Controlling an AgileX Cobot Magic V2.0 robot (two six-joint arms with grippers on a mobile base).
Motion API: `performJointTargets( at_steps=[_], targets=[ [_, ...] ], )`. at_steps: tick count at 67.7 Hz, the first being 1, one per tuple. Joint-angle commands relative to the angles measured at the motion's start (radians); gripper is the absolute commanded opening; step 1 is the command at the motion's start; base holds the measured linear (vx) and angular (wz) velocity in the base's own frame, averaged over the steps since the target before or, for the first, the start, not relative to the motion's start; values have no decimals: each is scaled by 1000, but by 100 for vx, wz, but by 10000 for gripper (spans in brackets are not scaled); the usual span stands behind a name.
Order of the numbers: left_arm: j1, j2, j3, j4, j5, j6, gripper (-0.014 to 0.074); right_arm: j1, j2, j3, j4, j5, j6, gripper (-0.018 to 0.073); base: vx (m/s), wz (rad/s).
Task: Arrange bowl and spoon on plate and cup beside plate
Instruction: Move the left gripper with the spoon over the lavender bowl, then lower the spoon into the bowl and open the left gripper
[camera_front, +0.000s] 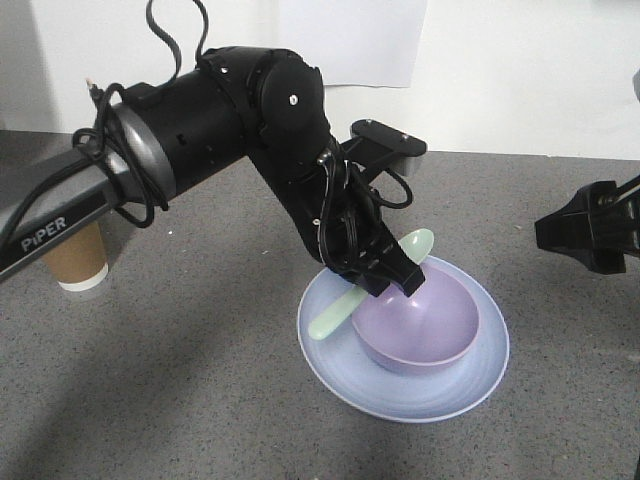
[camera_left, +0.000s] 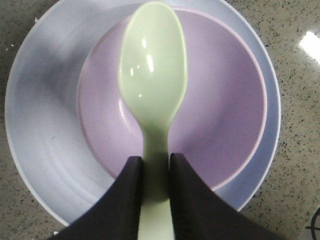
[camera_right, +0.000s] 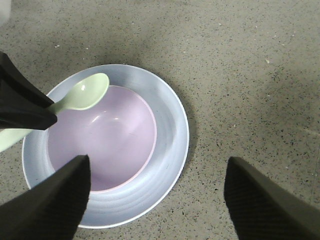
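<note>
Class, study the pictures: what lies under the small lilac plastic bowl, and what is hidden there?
The round pale blue-lavender plate lies under the lilac bowl; only its outer ring and rim show. Its middle is covered by the bowl.

The spoon (camera_left: 152, 75) and bowl (camera_left: 225, 115) look like smooth, glossy plastic — the plate (camera_left: 40, 125) duller. The tabletop (camera_right: 240, 60) is matt, speckled, grainy; the cup (camera_front: 78, 258) is brown paper.

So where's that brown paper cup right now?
In the front view, the cup stands at the far left on the grey table, well apart from the plate to its right.
</note>
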Motion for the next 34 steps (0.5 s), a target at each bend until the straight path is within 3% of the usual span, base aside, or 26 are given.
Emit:
performJointTargets(
  at_steps=[1,34],
  targets=[
    [-6,-41,-31,-33,-3,-2,-6,-7,-15,-23,4,-56,-7,545,0,0],
    [-6,-20,-31,-52,-3,-3,0,-7,-15,-23,4,-59,-7,545,0,0]
  ],
)
